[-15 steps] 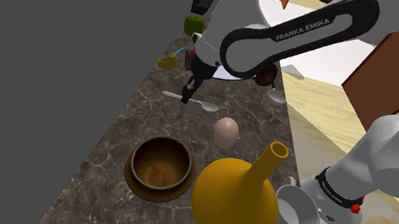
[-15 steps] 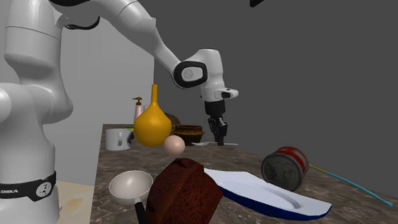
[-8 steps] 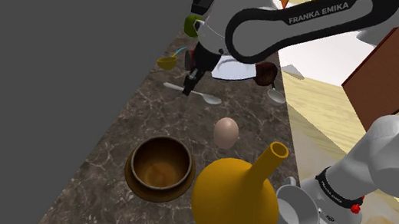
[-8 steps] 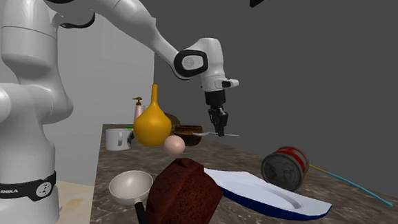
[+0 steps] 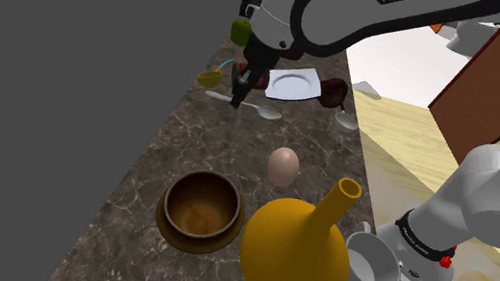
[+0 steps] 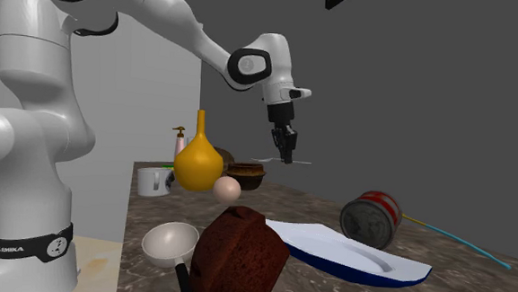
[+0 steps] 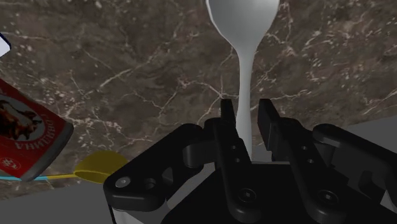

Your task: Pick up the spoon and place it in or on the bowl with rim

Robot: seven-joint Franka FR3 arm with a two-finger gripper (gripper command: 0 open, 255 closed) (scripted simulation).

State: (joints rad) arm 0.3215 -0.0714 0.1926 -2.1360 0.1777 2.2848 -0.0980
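Spoon [image 7: 242, 25], pale grey, is clamped by its handle between the black fingers of the gripper [image 7: 247, 108] and hangs clear above the dark marble counter [image 5: 189, 147]. The brown bowl with rim [image 5: 200, 208] rests on the counter, well apart from the spoon, near an egg [image 5: 283, 166].

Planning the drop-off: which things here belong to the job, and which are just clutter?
Job: spoon, clasped in the gripper; brown rimmed bowl.
Clutter: egg, yellow vase, white mug, can, white plate.
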